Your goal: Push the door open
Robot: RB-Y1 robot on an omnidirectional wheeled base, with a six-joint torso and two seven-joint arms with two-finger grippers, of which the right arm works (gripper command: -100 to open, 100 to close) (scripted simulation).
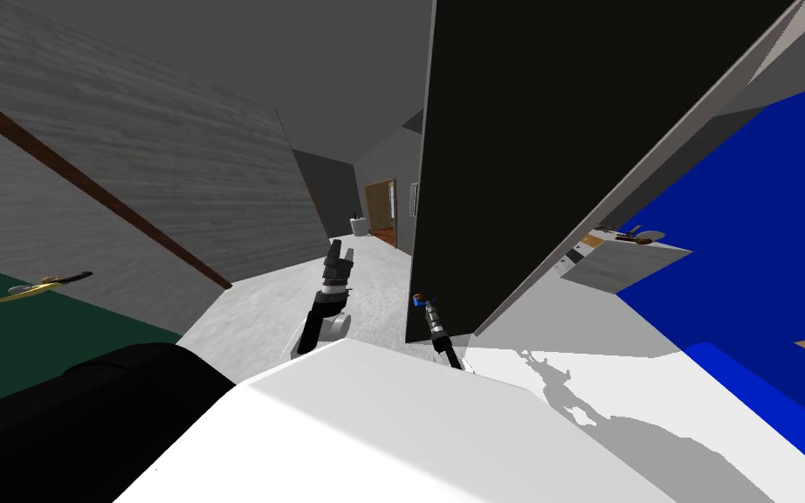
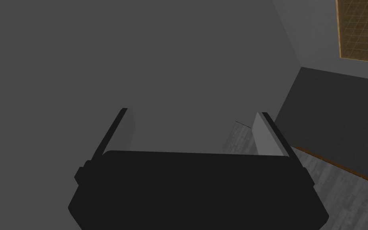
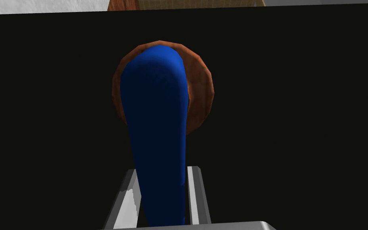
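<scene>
A tall black door (image 1: 549,140) stands ajar in front of me, its broad face toward me. Low on it sits a blue lever handle (image 1: 418,299) on a brown round plate (image 3: 201,92). In the right wrist view the blue handle (image 3: 159,131) runs down between my right gripper's fingers (image 3: 194,195), which press its two sides. My right gripper (image 1: 428,313) reaches up to that handle at the door's near edge. My left gripper (image 1: 339,258) is raised to the left of the door, over the pale floor, open with nothing between its fingers (image 2: 265,135).
A grey wall (image 1: 147,175) with a brown rail slants along the left. A pale corridor floor (image 1: 374,279) leads to a far wooden doorway (image 1: 381,211). Right of the door is a blue wall (image 1: 767,227) and a grey shelf (image 1: 623,258) with small items.
</scene>
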